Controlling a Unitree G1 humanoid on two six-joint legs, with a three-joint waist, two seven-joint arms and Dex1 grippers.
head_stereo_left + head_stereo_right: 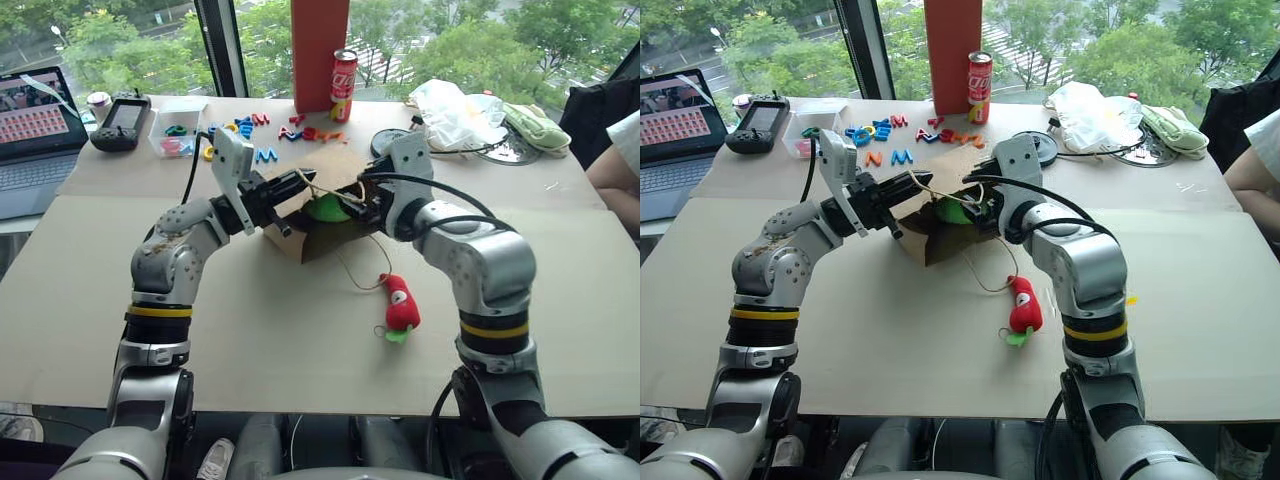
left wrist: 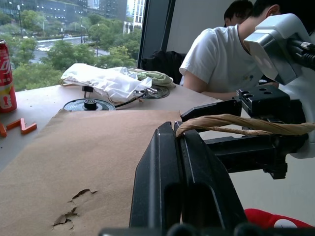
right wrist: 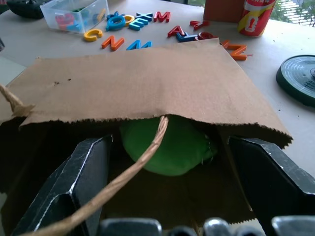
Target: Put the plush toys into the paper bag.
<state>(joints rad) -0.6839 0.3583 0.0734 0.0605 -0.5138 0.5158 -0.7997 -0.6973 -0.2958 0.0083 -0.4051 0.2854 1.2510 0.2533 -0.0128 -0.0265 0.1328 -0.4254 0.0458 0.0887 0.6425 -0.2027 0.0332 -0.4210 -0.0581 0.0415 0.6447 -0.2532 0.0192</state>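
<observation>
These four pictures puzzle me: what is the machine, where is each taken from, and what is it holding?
It is a two-armed robot. Two pictures come from cameras on its head, two from its wrists. The left gripper is shut on a twine handle of the brown paper bag, holding it open. The right gripper stands open at the bag's mouth; the green plush toy lies inside. The red chili toy waits on the table. Behind are plastic letters and a soda can.

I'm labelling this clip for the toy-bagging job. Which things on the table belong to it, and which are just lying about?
Part of the job:
- paper bag
- green plush toy, inside the bag
- red chili toy, on the table beside it

Just lying about:
- soda can
- foam letters
- laptop
- white plastic bag
</observation>
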